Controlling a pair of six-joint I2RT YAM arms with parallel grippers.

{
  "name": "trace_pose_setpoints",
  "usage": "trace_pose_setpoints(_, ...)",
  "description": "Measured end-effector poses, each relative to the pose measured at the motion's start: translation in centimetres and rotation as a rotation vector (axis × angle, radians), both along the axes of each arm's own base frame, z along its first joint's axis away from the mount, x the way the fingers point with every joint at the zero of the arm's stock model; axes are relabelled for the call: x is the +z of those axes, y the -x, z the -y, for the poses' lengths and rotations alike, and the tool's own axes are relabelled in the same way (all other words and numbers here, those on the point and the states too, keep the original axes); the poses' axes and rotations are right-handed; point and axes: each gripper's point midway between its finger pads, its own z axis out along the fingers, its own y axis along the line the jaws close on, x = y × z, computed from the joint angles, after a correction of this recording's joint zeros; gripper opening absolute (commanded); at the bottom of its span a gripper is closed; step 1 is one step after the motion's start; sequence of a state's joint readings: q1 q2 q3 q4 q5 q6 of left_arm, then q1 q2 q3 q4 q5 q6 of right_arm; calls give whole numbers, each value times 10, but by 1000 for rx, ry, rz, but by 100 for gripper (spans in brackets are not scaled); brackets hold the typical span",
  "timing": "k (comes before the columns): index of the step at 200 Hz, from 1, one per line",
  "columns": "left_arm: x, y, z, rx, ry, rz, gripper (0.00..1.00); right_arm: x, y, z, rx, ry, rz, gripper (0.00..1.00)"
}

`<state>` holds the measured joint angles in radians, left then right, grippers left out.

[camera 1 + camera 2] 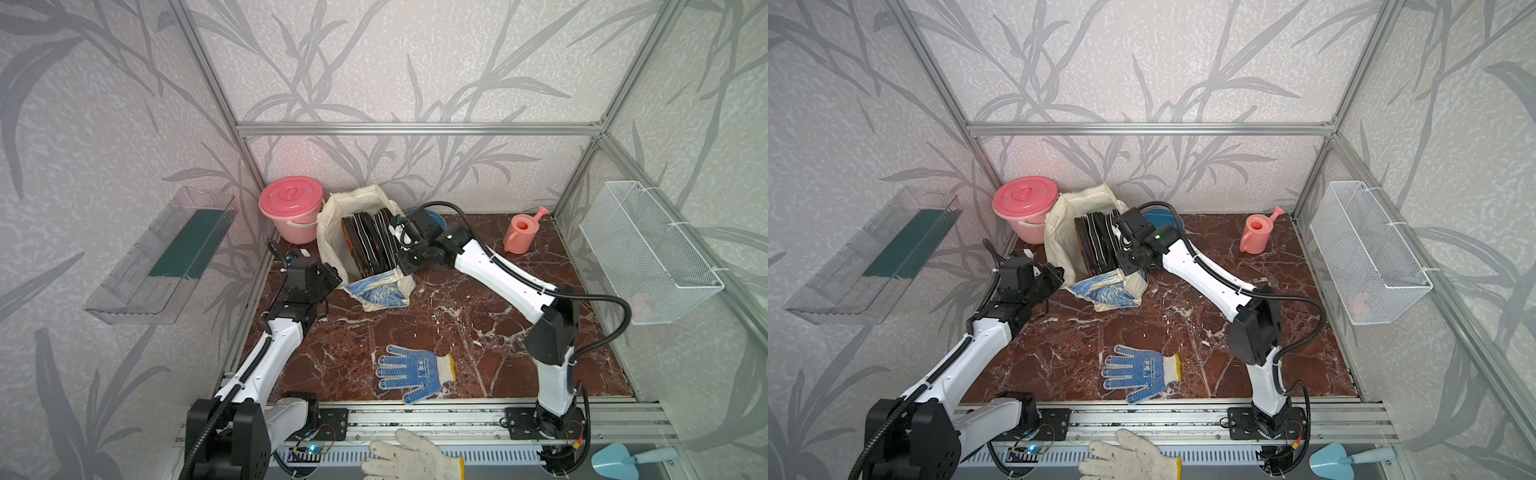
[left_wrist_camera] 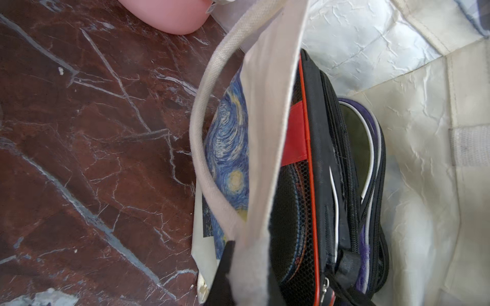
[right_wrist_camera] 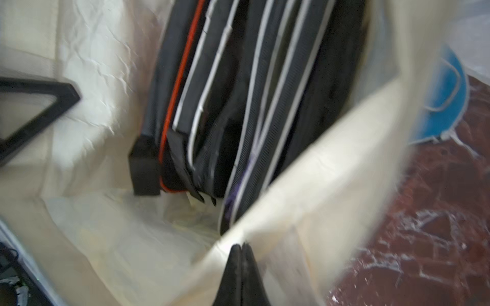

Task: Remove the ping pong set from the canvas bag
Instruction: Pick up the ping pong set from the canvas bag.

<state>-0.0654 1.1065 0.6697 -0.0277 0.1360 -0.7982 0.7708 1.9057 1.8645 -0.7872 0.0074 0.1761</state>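
Clock set on the desk (image 1: 415, 324), 12 at the back wall.

- 9 o'clock: clear plastic tray (image 1: 162, 257) on the left wall, off the desk.
- 10–11 o'clock, back corner: pink lidded bucket (image 1: 291, 208), just beside the bag.
- 9 o'clock on the desk: left end effector (image 1: 332, 279) is at the bag's near-left rim. Left wrist view shows the fingers (image 2: 225, 267) closed tight with the cream rim cloth pinched between them, next to a loop handle (image 2: 209, 111).
- 11 o'clock: canvas bag (image 1: 332, 224) stands upright with its mouth spread open and the starry print panel (image 1: 378, 291) sagging toward 6.
- The ping pong set (image 1: 370, 241) is inside the bag. The dark zip cases stand on edge, packed side by side, with a black-red one toward the left end effector.
- 12 o'clock side of the bag: right end effector (image 3: 241, 254) is at the right rim, jaws pressed fully together on the cloth edge. That view is blurred.
- Just behind it, a blue bucket stands on the desk outside the bag.
- 6 o'clock: blue-dotted glove (image 1: 411, 372) lies flat, well apart from the bag.
- 1 o'clock: small pink watering can (image 1: 519, 232).
- 3 o'clock: white wire basket (image 1: 648, 253) on the right wall.
- Front rail: white glove (image 1: 411, 457) and a light-blue trowel (image 1: 615, 459) at 5.
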Motion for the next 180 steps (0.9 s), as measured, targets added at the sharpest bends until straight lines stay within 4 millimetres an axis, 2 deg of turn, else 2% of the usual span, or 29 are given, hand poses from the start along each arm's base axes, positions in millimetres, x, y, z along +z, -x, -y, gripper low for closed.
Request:
trace_pose_setpoints(13,-9,3,3,-3,-1,-7,0,-2,5,18,-25,-22,-4,0)
trace_pose_setpoints(30,-20,6,3,3,-9,-12,0,-11,-3,37,-68,-40,-6,0)
trace_pose_setpoints(55,-33,6,2,11,-20,-23,0,-53,-15,65,-143,-3,-56,0)
trace_pose_setpoints(72,-35,4,6,6,-30,-19,0,-75,-19,73,-163,22,-94,0)
trace_pose_setpoints(82,-35,3,8,-2,-34,-15,0,-80,-19,71,-160,24,-103,14)
trace_pose_setpoints(91,-35,3,10,-4,-39,-13,0,-78,-18,68,-156,16,-100,32)
trace_pose_setpoints(95,-35,3,11,-6,-41,-12,0,-76,-18,67,-150,14,-94,43)
trace_pose_setpoints(105,-34,3,12,-8,-50,-9,0,-67,-17,63,-141,-4,-68,61)
trace_pose_setpoints(112,-34,3,12,-9,-55,-7,0,-57,-16,61,-132,-18,-37,70)
trace_pose_setpoints(126,-31,3,13,-13,-62,1,0,-33,-12,59,-112,-38,23,79)
trace_pose_setpoints(139,-28,3,14,-15,-65,6,0,0,-6,56,-91,-74,89,88)
trace_pose_setpoints(162,-26,4,14,-14,-67,9,0,67,-1,42,-47,-153,221,91)
trace_pose_setpoints(180,-26,4,14,-14,-68,9,0,106,3,27,-4,-210,285,91)
